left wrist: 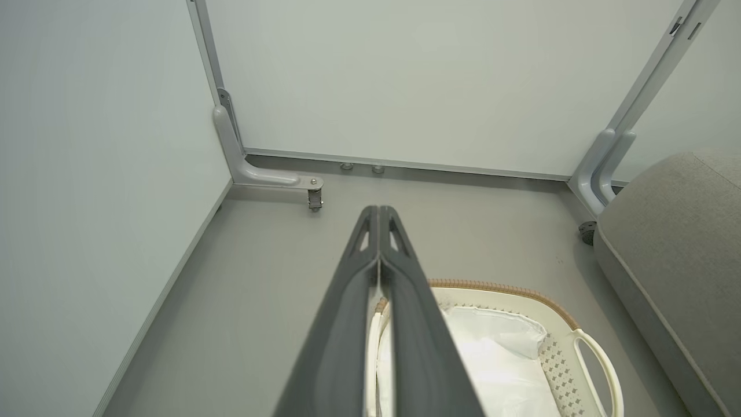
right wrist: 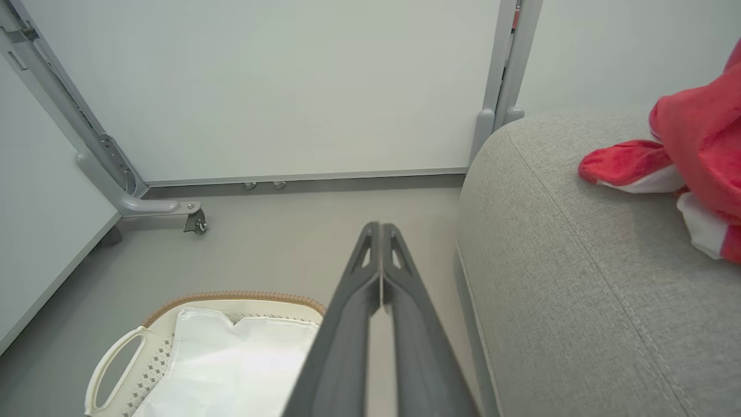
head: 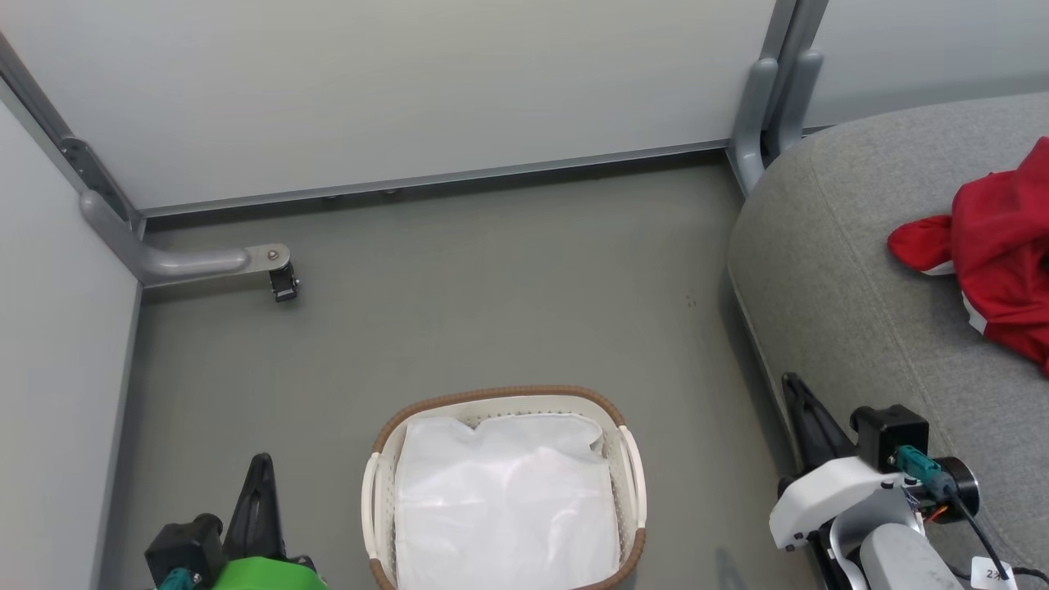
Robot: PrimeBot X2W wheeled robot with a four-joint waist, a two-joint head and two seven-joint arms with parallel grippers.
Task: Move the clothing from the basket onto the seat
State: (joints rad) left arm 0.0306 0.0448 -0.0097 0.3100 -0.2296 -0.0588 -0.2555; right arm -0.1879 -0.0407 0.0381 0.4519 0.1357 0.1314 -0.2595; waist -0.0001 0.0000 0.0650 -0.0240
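The floor [head: 492,311] is smooth, flat & grey-green, w/ a dull shine. Pale plain wall panels [head: 410,82] stand round it on the far side & the left, held in thin grey metal frames [head: 492,174]. At the far left corner a bent metal foot [head: 205,262] sticks out low over the floor, w/ a little black wheel [head: 283,285] at its end. 2 rounded metal posts [head: 766,106] stand at the far right corner, just behind the seat [head: 852,311]. The seat is big, grey & soft-looking, cloth w/ a fine rough weave, round edges & stitched lines across it. The clothing [head: 1004,246] lies on top of the seat, near the right edge of the head view: bright red, soft & crumpled, w/ white bits & a sleeve poking out to the left. The basket [head: 501,394] sits on the floor between the 2 arms, well apart from the clothing. It is oval, white plastic w/ lots of little holes, loop handles on the sides & a brown woven rim. Inside it is a wrinkly white cloth liner [head: 504,508]. The left gripper [head: 262,467] hangs over the floor just left of the basket, its 2 dark fingers [left wrist: 347,301] pressed tight together w/ nothing between them. The right gripper [head: 793,389] is by the seat's left edge, closed the same way, holding nothing.
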